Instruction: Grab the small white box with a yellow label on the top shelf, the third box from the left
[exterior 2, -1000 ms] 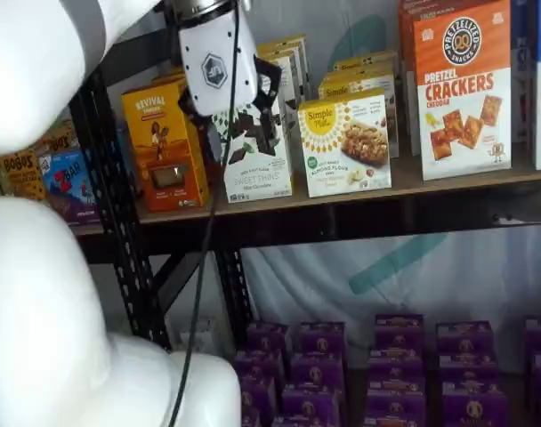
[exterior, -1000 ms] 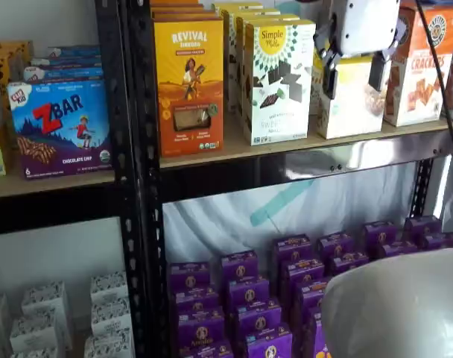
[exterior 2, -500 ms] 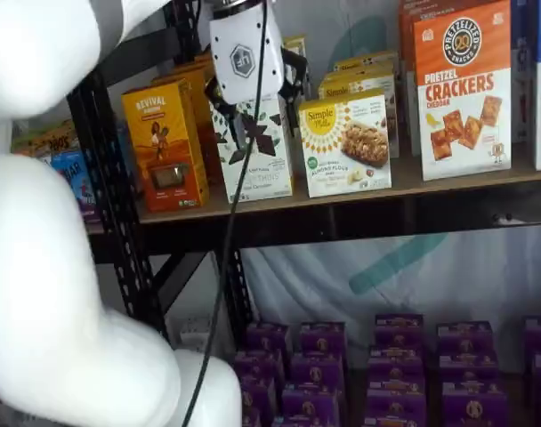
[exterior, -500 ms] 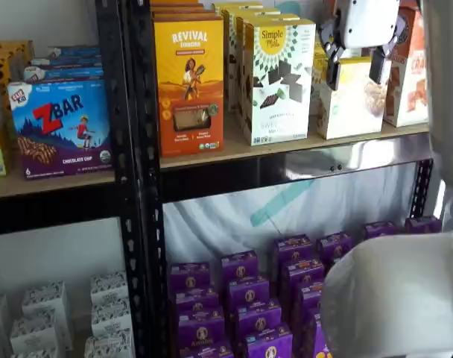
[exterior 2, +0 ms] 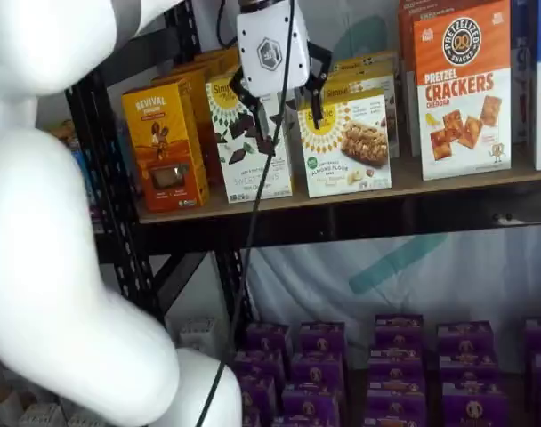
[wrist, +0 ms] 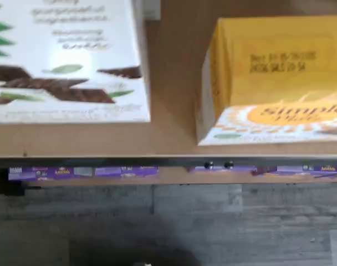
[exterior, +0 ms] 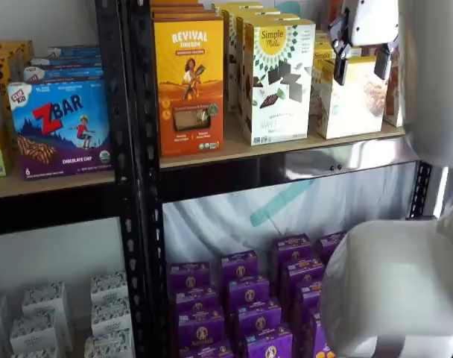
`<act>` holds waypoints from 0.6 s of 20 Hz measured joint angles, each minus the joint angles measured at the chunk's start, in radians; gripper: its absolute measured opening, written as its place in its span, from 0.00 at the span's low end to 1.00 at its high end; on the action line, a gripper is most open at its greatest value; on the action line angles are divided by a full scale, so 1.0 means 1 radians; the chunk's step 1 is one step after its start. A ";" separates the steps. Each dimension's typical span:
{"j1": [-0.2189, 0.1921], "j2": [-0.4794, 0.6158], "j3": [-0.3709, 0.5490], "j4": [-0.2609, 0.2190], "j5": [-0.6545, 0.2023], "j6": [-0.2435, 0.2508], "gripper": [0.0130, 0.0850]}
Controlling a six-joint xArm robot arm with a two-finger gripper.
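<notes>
Two spread fingers [exterior: 360, 68] — small white box [exterior: 355, 104]

Rack: black perforated posts [exterior: 130, 186] with a diagonal brace [exterior 2: 177, 276] beneath.
Backdrop: pale sheet [exterior 2: 413, 267] with a teal stripe [exterior 2: 397, 264] hangs behind the lower level.
Wall: plain white wall [exterior: 40, 22] at upper left.
Floor: grey wood-look planks [wrist: 213, 221] below the shelving.

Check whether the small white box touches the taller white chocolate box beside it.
Apart. The wrist view shows bare top shelf board between the small white box and the taller white box.
</notes>
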 joint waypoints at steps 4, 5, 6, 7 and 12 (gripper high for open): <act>-0.024 0.023 -0.007 0.008 -0.035 -0.024 1.00; -0.028 0.030 -0.010 0.008 -0.042 -0.028 1.00; -0.032 0.038 -0.016 0.007 -0.047 -0.031 1.00; -0.034 0.045 -0.020 0.006 -0.050 -0.034 1.00; -0.043 0.077 -0.043 0.010 -0.046 -0.043 1.00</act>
